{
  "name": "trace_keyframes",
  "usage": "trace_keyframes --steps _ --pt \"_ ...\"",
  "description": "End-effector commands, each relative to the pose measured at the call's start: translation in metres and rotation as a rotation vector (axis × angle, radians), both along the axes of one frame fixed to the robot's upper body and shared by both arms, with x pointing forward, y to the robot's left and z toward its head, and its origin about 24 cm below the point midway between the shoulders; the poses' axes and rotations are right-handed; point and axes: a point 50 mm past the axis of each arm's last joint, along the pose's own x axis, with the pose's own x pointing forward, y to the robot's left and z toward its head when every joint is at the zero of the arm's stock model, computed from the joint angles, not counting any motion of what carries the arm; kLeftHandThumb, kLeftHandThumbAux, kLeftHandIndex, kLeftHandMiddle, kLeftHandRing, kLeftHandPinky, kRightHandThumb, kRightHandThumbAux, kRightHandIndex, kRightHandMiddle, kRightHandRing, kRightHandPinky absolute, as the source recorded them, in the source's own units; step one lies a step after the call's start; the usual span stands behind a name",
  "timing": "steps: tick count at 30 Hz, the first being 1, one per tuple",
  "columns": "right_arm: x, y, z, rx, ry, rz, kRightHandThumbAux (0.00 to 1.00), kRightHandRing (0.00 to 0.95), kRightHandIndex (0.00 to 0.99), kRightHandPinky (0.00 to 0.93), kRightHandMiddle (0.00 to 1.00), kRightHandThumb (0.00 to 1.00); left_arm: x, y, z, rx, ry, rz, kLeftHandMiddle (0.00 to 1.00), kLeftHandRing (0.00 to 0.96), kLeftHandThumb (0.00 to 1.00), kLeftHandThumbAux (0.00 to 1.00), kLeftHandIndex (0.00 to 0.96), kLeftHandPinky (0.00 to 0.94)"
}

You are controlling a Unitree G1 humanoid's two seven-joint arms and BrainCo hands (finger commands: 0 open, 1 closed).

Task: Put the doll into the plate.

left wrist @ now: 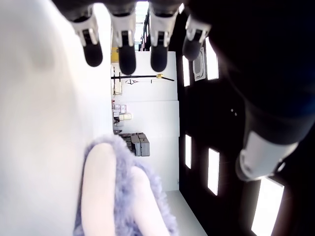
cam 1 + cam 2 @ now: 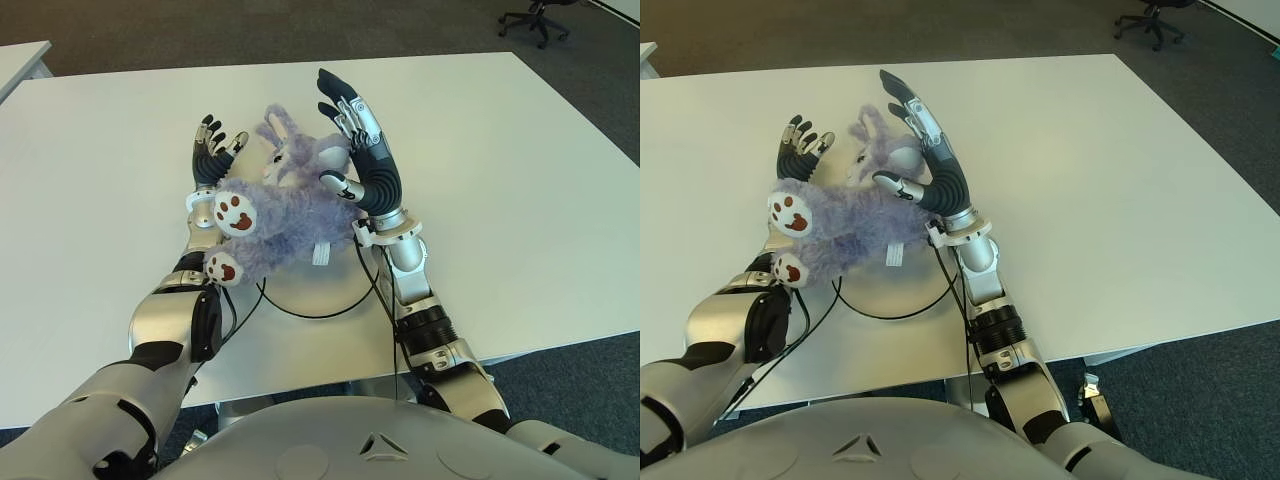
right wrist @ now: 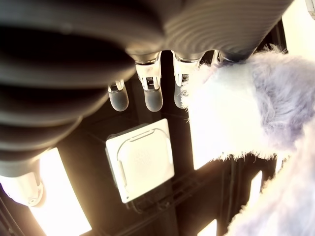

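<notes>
Doll (image 2: 285, 205) being cradled between left hand (image 2: 212, 160) and right hand (image 2: 358, 150), fingers splayed, pressing rather than gripping, above white table (image 2: 520, 170). Risking slipping sideways onto table if palms part unevenly.

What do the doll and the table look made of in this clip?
The doll: plush fabric, with long, fuzzy lavender pile, white paw pads carrying brown prints and a small sewn-in tag; it is cradled between the left hand and right hand, whose fingers are spread rather than clenched. The table: a smooth, matte white top, probably laminate; the look leaves that open.
</notes>
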Motion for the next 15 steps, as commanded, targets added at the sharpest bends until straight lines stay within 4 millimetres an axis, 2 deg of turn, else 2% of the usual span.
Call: trace_keyframes --steps 1,15 --pt "-0.0097 -0.0083 -0.0438 -0.029 0.19 -0.048 0.504 0.038 0.042 0.075 0.044 0.251 -0.1014 -0.0216 -0.1201 -0.106 0.562 0.004 0.122 0.123 0.127 0.675 0.013 0.103" --pt "-0.0095 -0.0078 -0.0447 -0.021 0.196 -0.053 0.512 0.039 0.056 0.07 0.049 0.223 -0.1025 -0.021 -0.1209 -0.108 0.568 0.007 0.123 0.125 0.128 0.677 0.012 0.107"
